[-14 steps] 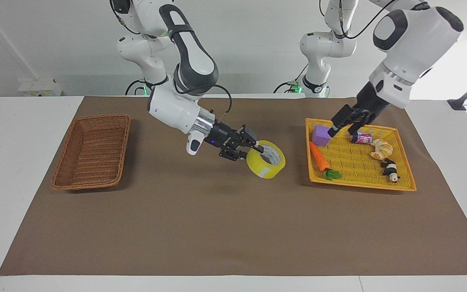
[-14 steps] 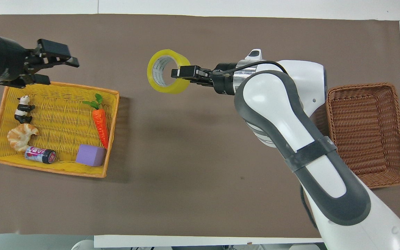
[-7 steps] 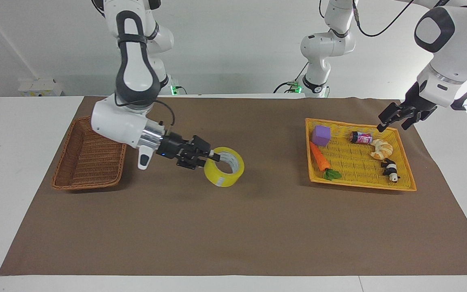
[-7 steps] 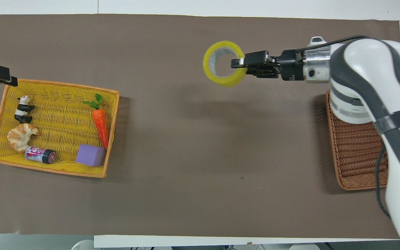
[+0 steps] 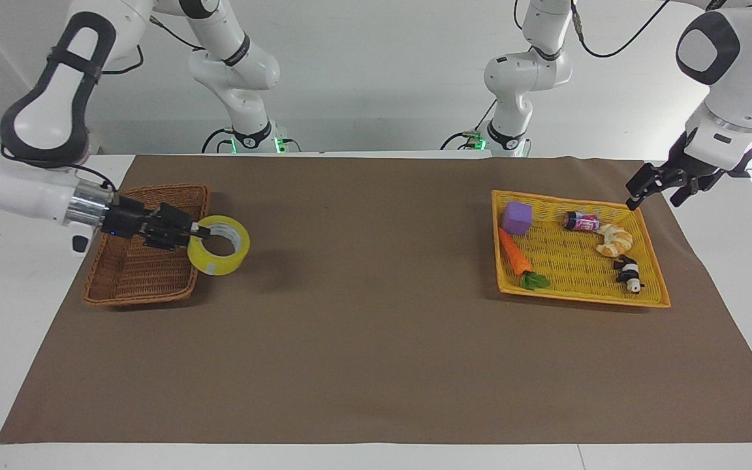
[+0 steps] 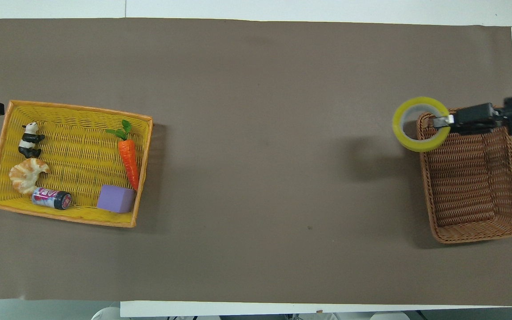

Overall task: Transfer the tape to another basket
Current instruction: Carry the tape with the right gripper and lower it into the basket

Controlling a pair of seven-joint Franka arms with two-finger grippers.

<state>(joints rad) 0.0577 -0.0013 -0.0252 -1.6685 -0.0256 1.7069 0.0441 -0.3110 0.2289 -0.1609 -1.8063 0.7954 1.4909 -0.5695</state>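
Note:
The yellow tape (image 5: 217, 265) hangs nearly flat in the air, pinched through its core by my right gripper (image 5: 194, 232), which is shut on the roll's wall. The roll is over the brown wicker basket's (image 5: 134, 299) rim, at the corner farther from the robots toward the table's middle. In the overhead view the tape (image 6: 397, 126) and right gripper (image 6: 443, 121) overlap that corner of the basket (image 6: 478, 235). The basket is empty. My left gripper (image 5: 658, 191) is open, raised over the mat beside the yellow tray's corner nearest the left arm's end.
The flat yellow tray (image 5: 581, 299) holds a purple cube (image 5: 517, 217), a carrot (image 5: 515, 253), a small can (image 5: 581, 221), a croissant (image 5: 613, 239) and a panda figure (image 5: 628, 272). A brown mat (image 5: 376, 352) covers the table between tray and basket.
My right arm has carried the tape from the middle of the mat to the wicker basket's rim. My left gripper has drawn back from over the tray to beside its corner.

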